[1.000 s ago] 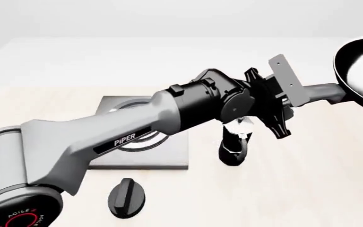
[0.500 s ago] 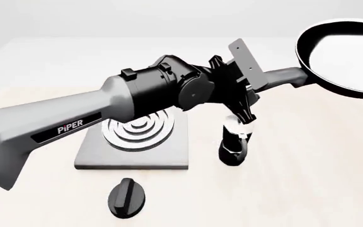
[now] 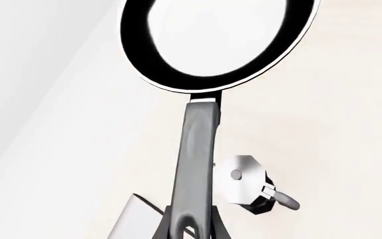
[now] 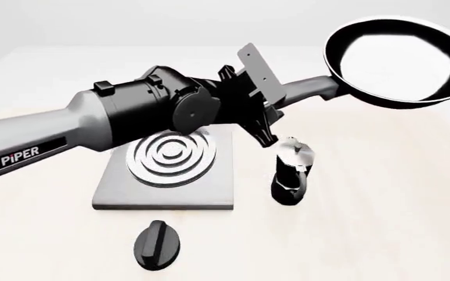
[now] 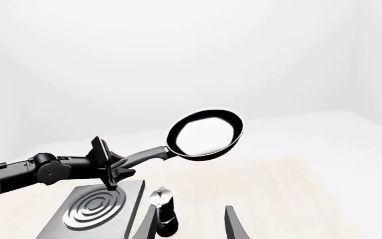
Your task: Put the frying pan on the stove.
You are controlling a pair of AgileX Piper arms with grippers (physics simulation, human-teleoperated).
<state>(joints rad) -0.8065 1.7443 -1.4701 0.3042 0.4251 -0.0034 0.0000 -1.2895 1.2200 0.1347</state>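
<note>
Fingers of our left gripper (image 4: 276, 108) pinch the frying pan (image 4: 397, 61) by its handle — we hold it in the air, up and right of the stove (image 4: 170, 170), above the moka pot (image 4: 292, 172). Our right gripper (image 5: 191, 224) has its fingers spread — nothing between them.

One frying pan (image 4: 397, 61) is counted at the upper right of the front view. One stove (image 4: 168, 170) is seen at lower centre, with one moka pot (image 4: 290, 172) just to its right. One black oval knob (image 4: 157, 244) is found at the bottom. Two end effectors are counted: the left end effector (image 4: 266, 108) and, apparently only partly shown, the right end effector (image 5: 189, 225).
</note>
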